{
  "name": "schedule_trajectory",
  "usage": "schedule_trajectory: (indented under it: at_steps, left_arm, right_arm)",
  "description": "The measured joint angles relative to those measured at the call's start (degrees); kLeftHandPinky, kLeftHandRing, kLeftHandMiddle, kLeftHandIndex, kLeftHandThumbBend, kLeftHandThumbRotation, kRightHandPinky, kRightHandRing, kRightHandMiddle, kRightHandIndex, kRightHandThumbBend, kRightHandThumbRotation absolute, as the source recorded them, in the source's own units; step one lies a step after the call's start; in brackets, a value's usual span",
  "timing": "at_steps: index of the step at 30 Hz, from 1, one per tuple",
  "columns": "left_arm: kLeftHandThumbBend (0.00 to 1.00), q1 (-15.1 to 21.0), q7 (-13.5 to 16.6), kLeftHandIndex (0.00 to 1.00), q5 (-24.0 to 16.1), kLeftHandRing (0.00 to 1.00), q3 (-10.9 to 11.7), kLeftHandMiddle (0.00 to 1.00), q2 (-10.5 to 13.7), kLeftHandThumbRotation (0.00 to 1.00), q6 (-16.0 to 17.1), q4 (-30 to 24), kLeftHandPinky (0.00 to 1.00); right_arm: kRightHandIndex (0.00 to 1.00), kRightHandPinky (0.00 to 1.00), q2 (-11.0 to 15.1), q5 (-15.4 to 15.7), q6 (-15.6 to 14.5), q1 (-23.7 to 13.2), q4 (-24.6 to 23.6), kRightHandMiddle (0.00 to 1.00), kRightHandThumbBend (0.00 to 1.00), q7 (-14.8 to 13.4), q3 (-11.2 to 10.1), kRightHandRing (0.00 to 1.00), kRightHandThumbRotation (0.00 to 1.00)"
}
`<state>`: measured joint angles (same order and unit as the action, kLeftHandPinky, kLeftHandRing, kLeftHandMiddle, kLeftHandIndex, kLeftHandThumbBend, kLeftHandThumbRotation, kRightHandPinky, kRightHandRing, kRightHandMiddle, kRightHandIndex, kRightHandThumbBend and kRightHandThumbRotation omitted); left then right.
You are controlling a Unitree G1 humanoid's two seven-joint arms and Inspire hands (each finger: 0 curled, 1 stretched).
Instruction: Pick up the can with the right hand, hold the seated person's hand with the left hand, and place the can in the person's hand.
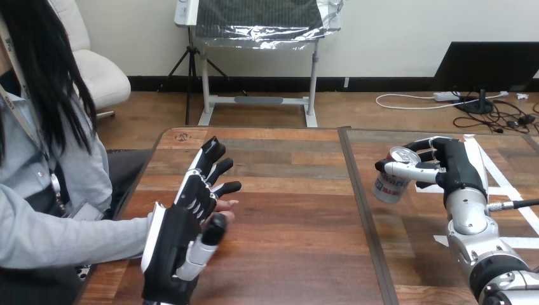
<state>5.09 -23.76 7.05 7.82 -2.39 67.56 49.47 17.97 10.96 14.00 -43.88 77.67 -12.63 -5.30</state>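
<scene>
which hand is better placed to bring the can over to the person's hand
The right hand: its fingers wrap the can, held tilted. The left hand lies over the person's hand, open and empty.

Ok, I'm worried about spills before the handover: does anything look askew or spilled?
The can sits tilted rather than upright in the right hand, its top leaning toward the hand. No spill shows on the table, and nothing else stands out.

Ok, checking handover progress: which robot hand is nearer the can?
Right. The right robot hand is curled round the can; the left robot hand lies across the table, over the person's hand.
</scene>
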Motion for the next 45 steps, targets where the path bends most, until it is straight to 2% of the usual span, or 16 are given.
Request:
schedule_trajectory:
  at_steps: [7, 9, 15, 22, 31, 34, 36, 41, 45]
  left_arm:
    - [1.0, 0.3, 9.2, 0.97, -11.8, 0.96, 1.4, 0.98, 1.9, 0.8, 2.3, 0.2, 0.89]
    - [1.0, 0.5, 12.0, 0.99, -15.3, 0.98, 1.7, 0.99, 2.5, 0.77, 2.4, 0.2, 0.95]
    - [1.0, 0.8, 21.2, 1.0, -25.9, 1.0, 2.3, 1.0, 4.9, 0.72, 1.3, -0.5, 0.99]
    - [1.0, 0.8, 32.3, 1.0, -37.0, 1.0, 2.3, 1.0, 7.7, 0.65, -3.0, -2.6, 1.0]
    - [1.0, 0.8, 46.1, 1.0, -49.7, 1.0, 1.2, 1.0, 11.9, 0.61, -12.5, -6.0, 1.0]
    - [1.0, 0.9, 50.4, 1.0, -52.9, 1.0, 0.2, 1.0, 13.7, 0.61, -16.3, -7.2, 1.0]
    - [1.0, 1.1, 52.1, 1.0, -54.2, 1.0, -0.5, 1.0, 15.0, 0.61, -18.5, -7.8, 1.0]
    - [1.0, 1.8, 54.5, 1.0, -55.2, 1.0, -2.0, 1.0, 18.2, 0.6, -22.6, -8.9, 1.0]
    - [1.0, 2.5, 55.2, 1.0, -55.0, 1.0, -3.0, 1.0, 20.7, 0.58, -24.7, -9.5, 1.0]
  right_arm:
    - [0.51, 0.4, 0.0, -0.1, 1.1, 0.0, 0.0, 0.5, 0.8, 0.4, 0.0, 0.45, 0.0]
    - [0.51, 0.4, 0.0, -0.1, 1.3, 0.0, 0.0, 0.5, 0.8, 0.6, 0.0, 0.45, 0.0]
    - [0.51, 0.4, 0.0, -0.3, 2.1, 0.0, 0.0, 0.5, 0.8, 1.3, 0.0, 0.45, 0.0]
    - [0.51, 0.4, 0.0, -0.3, 2.4, 0.1, 0.0, 0.5, 0.8, 2.0, 0.0, 0.45, 0.0]
    - [0.51, 0.4, -0.1, -0.5, 4.2, 0.6, 0.0, 0.5, 0.79, 2.5, 0.0, 0.45, 0.0]
    - [0.51, 0.4, -0.1, -1.0, 5.4, 0.9, -0.3, 0.5, 0.78, 2.9, 0.0, 0.45, 0.0]
    - [0.51, 0.4, -0.2, -1.3, 6.0, 1.1, -0.9, 0.51, 0.77, 3.2, 0.0, 0.46, 0.0]
    - [0.51, 0.4, -0.2, -1.9, 7.5, 1.4, -2.1, 0.51, 0.76, 3.9, 0.0, 0.46, 0.0]
    - [0.51, 0.4, -0.2, -2.4, 8.5, 1.5, -3.2, 0.51, 0.77, 4.7, 0.0, 0.46, 0.0]
